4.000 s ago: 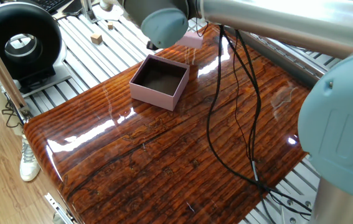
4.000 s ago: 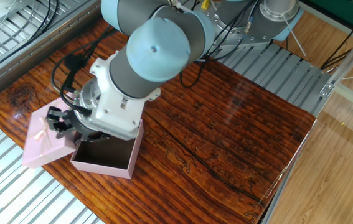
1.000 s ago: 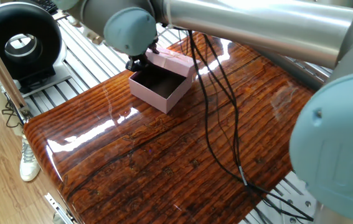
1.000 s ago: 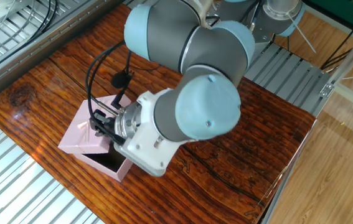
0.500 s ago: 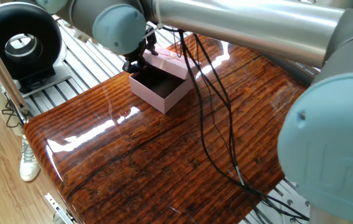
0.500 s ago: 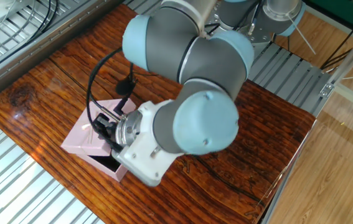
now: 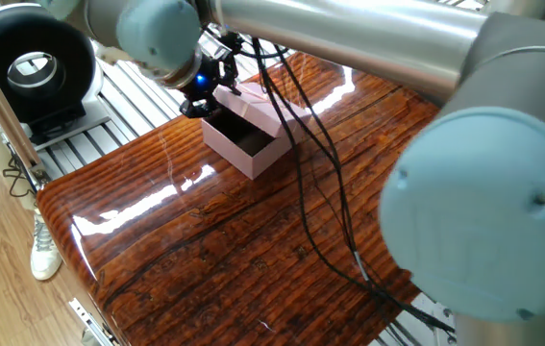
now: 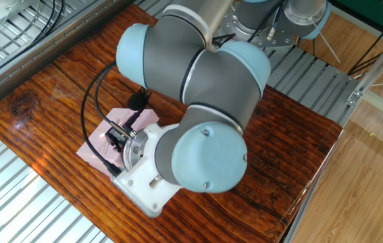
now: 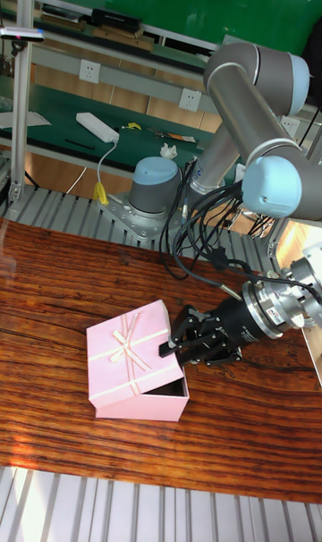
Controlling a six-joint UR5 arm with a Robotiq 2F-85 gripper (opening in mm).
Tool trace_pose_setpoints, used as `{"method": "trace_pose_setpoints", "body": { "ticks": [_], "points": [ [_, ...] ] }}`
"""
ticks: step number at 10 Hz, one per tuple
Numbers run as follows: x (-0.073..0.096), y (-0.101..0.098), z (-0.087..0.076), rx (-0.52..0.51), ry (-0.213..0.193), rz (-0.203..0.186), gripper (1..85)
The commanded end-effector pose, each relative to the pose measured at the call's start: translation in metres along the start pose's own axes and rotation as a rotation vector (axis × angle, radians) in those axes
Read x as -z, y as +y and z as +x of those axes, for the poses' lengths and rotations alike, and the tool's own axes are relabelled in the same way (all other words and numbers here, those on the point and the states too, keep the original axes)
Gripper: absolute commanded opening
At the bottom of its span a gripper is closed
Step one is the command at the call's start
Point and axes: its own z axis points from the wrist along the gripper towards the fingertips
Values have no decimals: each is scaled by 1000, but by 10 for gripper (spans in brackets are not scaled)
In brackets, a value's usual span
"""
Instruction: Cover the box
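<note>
Box (image 9: 159, 407) apparently just below pincer (image 9: 172, 349)

box (image 9: 159, 405): on the table (image 9: 54, 283), near its front edge in the tall fixed view, well apart from the arm's base (image 9: 150, 204).
lid (image 9: 130, 345): on top of the box, tilted; its gripper-side edge is raised, leaving a gap there over the box's inside.
bow (image 9: 128, 343): on the lid's top face.
gripper (image 9: 175, 346): just beside the box, at the lid's raised edge, touching it.
cables (image 7: 322, 183): hang above the table, on the side of the box where the gripper is.
</note>
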Motion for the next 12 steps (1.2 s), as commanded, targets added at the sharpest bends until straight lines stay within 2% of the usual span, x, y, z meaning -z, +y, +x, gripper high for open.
{"method": "trace_pose_setpoints", "body": {
  "ticks": [1, 5, 8, 10, 12],
  "points": [
    [3, 7, -4, -53, 16, -13, 130],
    [0, 17, -8, -78, 18, -37, 130],
    [17, 21, 0, -85, 66, -86, 130],
    [28, 20, -1, -89, 92, -111, 130],
    [24, 20, -8, -87, 63, -95, 130]
  ]
}}
